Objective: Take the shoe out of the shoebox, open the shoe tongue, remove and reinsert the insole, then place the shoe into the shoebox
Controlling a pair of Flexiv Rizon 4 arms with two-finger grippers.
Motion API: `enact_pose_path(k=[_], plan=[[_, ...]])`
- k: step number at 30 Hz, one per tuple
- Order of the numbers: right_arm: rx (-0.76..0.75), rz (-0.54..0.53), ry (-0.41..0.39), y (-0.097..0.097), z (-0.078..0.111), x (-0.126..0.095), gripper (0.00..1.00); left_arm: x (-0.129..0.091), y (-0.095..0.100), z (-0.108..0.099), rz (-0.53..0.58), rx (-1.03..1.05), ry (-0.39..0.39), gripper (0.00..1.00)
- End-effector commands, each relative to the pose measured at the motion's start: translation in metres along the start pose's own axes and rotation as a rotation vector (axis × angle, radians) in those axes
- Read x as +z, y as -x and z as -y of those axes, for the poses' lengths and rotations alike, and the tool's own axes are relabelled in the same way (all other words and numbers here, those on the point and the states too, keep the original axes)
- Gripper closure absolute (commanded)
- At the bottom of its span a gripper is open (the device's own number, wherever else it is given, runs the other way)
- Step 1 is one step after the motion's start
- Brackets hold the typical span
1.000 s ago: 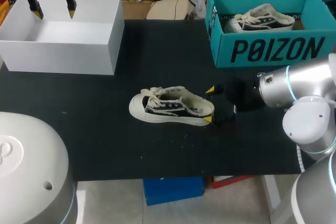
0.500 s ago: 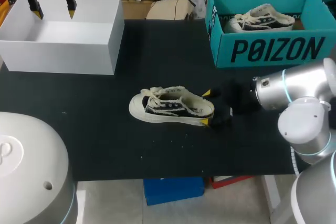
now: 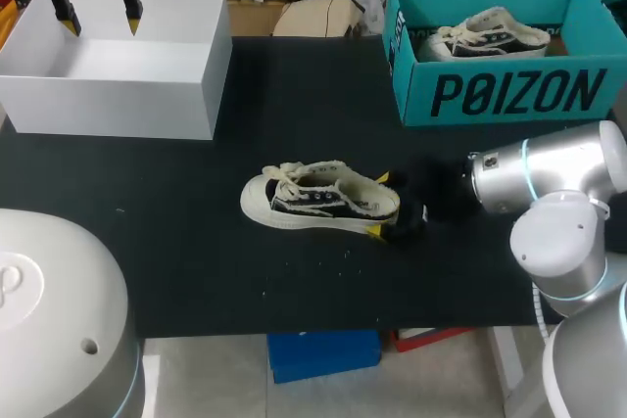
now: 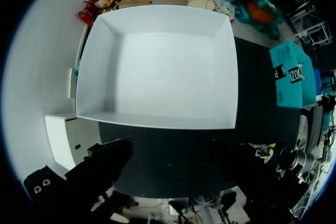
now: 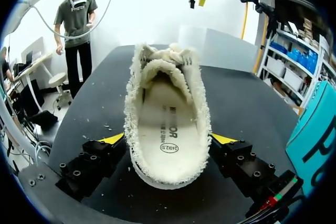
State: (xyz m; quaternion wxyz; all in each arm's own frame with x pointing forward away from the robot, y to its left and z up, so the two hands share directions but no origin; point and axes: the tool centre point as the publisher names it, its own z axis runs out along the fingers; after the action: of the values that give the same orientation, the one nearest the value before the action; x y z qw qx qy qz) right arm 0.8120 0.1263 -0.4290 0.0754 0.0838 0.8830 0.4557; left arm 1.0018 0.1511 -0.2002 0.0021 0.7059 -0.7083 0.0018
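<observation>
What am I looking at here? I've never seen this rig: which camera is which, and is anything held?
Two robot arms work at a black table. The wide picture looks down from above and behind them. The two round ones come from a camera on each arm's wrist. A shoe lies in the middle of the table. The right end effector has its two yellow-tipped fingers on either side of the heel, open as far as I can tell, so nothing is held yet. Its wrist view looks into the shoe at the insole. The left end effector hangs open above an empty white box, which fills the left wrist view. A teal box at the far right holds a second shoe.
</observation>
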Motion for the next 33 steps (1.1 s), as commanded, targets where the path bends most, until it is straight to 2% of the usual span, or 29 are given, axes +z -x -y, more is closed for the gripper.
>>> enact_pose_path(k=[1, 10, 11, 13, 14, 33], plan=[[0.008, 0.015, 0.006, -0.0021, -0.0007, 0.0066, 0.0, -0.0004, -0.0007, -0.0005, 0.003, -0.002, 0.001, 0.0], [0.015, 0.023, 0.012, 0.0016, -0.0003, 0.0094, 0.0, -0.0004, -0.0007, -0.0005, 0.003, -0.002, 0.001, 0.0], [0.012, 0.023, 0.01, 0.0024, -0.0003, 0.009, 0.55, -0.0004, -0.0007, -0.0005, 0.003, -0.002, 0.001, 0.0], [0.004, 0.019, -0.01, 0.0045, -0.0007, 0.0077, 0.89, -0.0004, -0.0007, -0.0005, 0.003, -0.002, 0.001, 0.0], [0.004, 0.019, -0.013, 0.0054, -0.0003, 0.0068, 1.0, -0.0004, -0.0007, -0.0005, 0.003, -0.002, 0.001, 0.0], [-0.001, 0.014, -0.008, 0.0065, -0.0003, 0.0057, 1.0, -0.0004, -0.0007, -0.0005, 0.003, -0.002, 0.001, 0.0]])
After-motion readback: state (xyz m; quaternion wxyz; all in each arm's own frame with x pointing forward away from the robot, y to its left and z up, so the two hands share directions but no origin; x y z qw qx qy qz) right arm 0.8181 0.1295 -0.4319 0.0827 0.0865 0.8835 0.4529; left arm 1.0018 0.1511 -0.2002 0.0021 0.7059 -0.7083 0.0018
